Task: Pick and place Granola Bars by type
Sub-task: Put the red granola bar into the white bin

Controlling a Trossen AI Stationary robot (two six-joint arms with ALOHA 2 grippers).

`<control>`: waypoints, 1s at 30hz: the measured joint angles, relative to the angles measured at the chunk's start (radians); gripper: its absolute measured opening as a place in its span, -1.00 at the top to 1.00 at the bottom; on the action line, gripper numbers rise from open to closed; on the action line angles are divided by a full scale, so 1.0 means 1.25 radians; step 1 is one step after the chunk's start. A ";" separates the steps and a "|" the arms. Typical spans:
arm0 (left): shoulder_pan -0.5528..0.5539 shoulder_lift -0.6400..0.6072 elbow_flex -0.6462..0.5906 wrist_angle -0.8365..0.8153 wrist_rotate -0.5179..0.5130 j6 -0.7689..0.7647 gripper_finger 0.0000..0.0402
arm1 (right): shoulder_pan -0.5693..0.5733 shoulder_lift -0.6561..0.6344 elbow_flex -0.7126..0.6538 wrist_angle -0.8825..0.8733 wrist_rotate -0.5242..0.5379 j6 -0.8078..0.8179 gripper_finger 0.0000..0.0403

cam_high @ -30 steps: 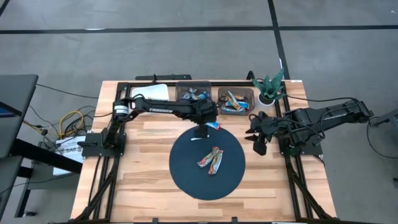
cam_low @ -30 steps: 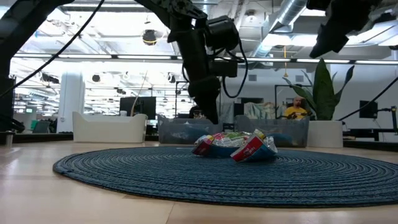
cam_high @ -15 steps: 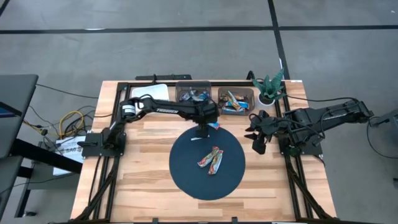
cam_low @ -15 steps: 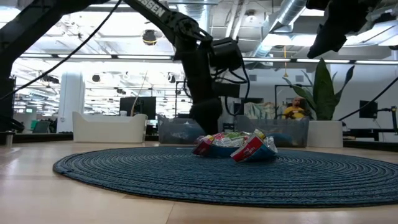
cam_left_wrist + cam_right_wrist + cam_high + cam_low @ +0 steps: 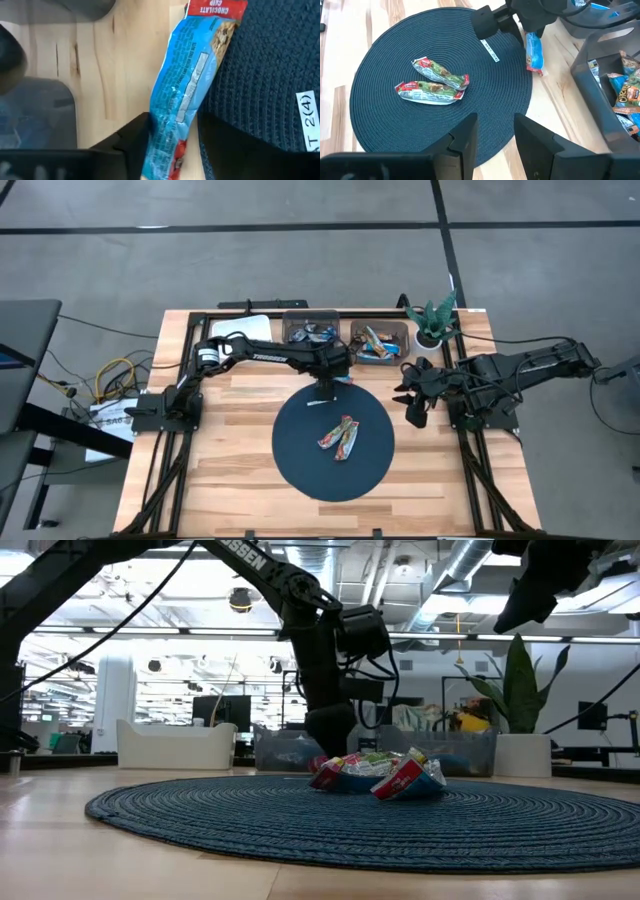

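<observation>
A bright blue granola bar with red ends (image 5: pixel 187 85) lies on the far edge of the round dark mat (image 5: pixel 300 460), half on the wood; it also shows in the high view (image 5: pixel 345 381) and the right wrist view (image 5: pixel 534 52). My left gripper (image 5: pixel 175 142) is down on its near end, not yet shut on it. Two red-ended brownish bars (image 5: pixel 340 436) lie side by side on the mat's middle (image 5: pixel 437 80). My right gripper (image 5: pixel 410 408) hangs off the mat's right side, above the table, fingers a little apart (image 5: pixel 495 130). My left gripper has the blue bar between its two still-open fingers near one red end (image 5: pixel 167 145). The fingers (image 5: pixel 132 140) come from above and stand on the bar's two long edges, so they lie across it. The bar lies flat, partly on the mat's edge, partly on the wood.
Two dark bins stand at the table's far edge: one with blue bars (image 5: pixel 310 330), one with mixed bars (image 5: pixel 380 340). A white tray (image 5: pixel 250 327) sits left of them and a small potted plant (image 5: pixel 435 320) to their right. Bare wood lies left and near.
My left gripper has come down onto the blue bar at the mat's far edge; in the low view it sinks from well above the mat to table height. The bar and the two bars on the mat have stayed where they were.
</observation>
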 joint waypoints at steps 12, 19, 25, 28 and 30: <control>0.000 -0.007 0.000 0.006 0.000 -0.126 0.85 | 0.000 0.000 0.000 0.000 0.000 0.000 0.41; 0.000 -0.056 0.002 -0.002 -0.001 -0.168 0.85 | 0.000 0.000 0.000 0.000 -0.001 -0.003 0.41; -0.008 -0.118 0.002 -0.081 -0.001 -0.221 0.87 | 0.001 0.000 0.001 0.000 -0.001 -0.003 0.41; -0.017 -0.144 0.002 -0.144 -0.003 -0.241 0.88 | 0.001 0.000 0.001 0.000 -0.001 -0.003 0.41; -0.021 -0.166 0.002 -0.184 -0.007 -0.257 0.88 | 0.001 0.000 0.001 0.000 -0.001 -0.003 0.41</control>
